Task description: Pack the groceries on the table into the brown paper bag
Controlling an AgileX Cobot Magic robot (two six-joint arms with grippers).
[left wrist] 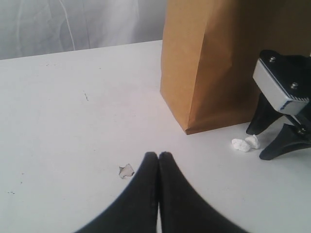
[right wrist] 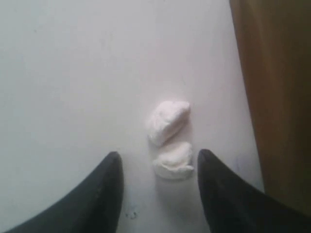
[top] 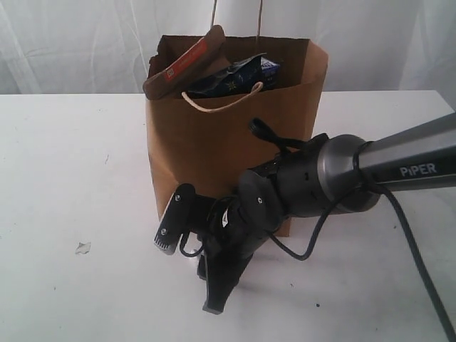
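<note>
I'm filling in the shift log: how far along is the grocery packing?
Nearly finished, by the look of it. Done: the tall brown paper bag holds a brown-orange foil pouch and a blue-and-white pack, both poking above its rim. In hand: nothing. The right hand is open astride two small white lumps beside the bag, and the left hand is shut and empty. Left: the two white lumps on the white table.

Matt creased kraft-paper bag (top: 214, 157), shiny crinkled blue packet (top: 242, 77) in the bag, smooth matt white table (top: 71, 178), satin grey metal arm tube (top: 413, 153).
</note>
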